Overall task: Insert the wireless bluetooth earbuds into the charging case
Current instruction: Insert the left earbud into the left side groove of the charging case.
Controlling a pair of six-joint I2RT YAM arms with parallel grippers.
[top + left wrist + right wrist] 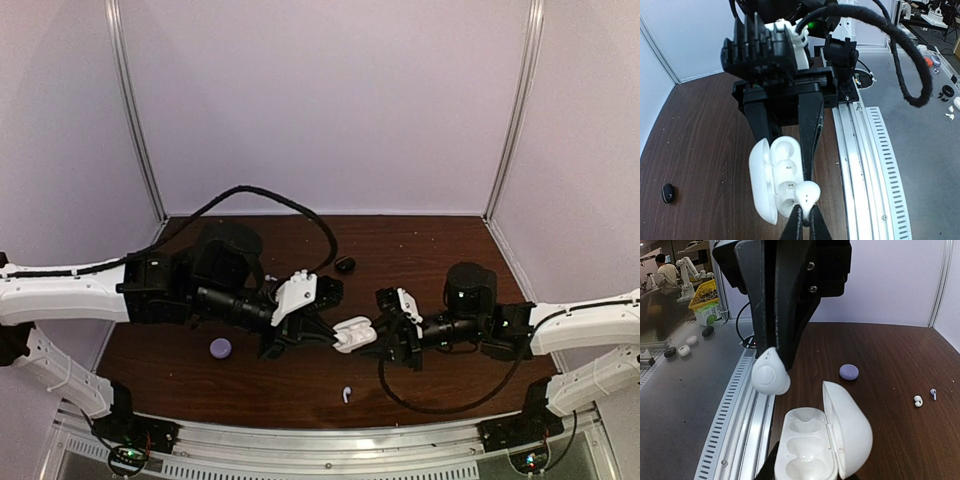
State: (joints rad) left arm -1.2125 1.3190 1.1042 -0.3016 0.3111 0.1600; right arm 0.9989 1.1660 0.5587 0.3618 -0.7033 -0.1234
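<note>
l gripper [803, 216] is pinched shut on a white earbud [806, 192] at bottom centre of the left wrist view. the bud's round head sticks up above the fingertips, right by the near end of the charging case [771, 172]. can't tell there if bud and case touch. in the right wrist view the same bud sits centre-left of frame, up and left of the case tray w/ a gap between, outside the pockets. r gripper [378, 335] is clamped on the case: in the left wrist view its two black fingers come down from top centre and flank the case body. the case is held off the table [450, 240] in mid-frame of the top view, lid swung open, to the left in the left wrist view and to the right in the right wrist view. on the table: a lavender round item [220, 348] lower left of centre, a black oval item [345, 264] above centre, a stemmed white bud [346, 394] low centre, and a curled white bud [918, 400] beside another stemmed one at the right edge of the right wrist view.
</note>
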